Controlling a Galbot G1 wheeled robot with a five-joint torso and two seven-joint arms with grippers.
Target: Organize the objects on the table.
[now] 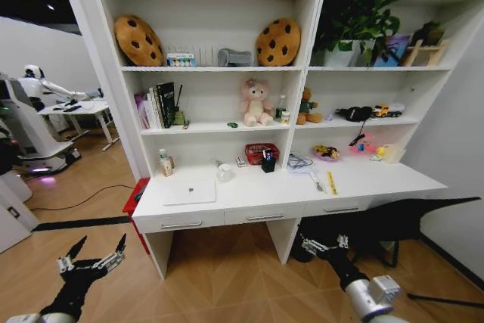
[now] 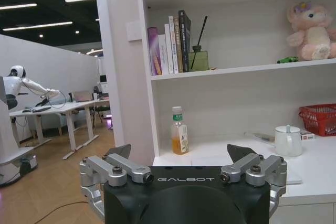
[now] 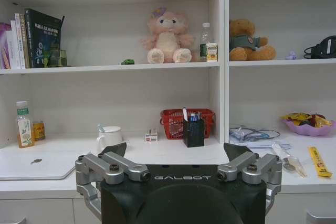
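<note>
The long white table (image 1: pixel 378 179) stands ahead of me, beyond both arms. On it lie a thin silver laptop (image 1: pixel 189 192), a white mug (image 1: pixel 224 173), a black holder of pens (image 1: pixel 268 161) and a yellow packet (image 1: pixel 331 182). A green-capped bottle (image 2: pixel 179 131) stands at the table's left end. A tiny green toy car (image 3: pixel 127 62) sits on the shelf above, near the pink bear. My left gripper (image 1: pixel 100 243) hangs low over the floor, open and empty. My right gripper (image 1: pixel 324 244) is low in front of the drawers, also open and empty.
A red basket (image 1: pixel 259 152) and a pink bowl (image 1: pixel 327 153) sit at the back of the table. Plush bears, cookie cushions, books and a plant fill the shelves. A dark chair (image 1: pixel 408 221) stands at the right and a red box (image 1: pixel 136 196) at the left. Another robot (image 1: pixel 30 122) is far left.
</note>
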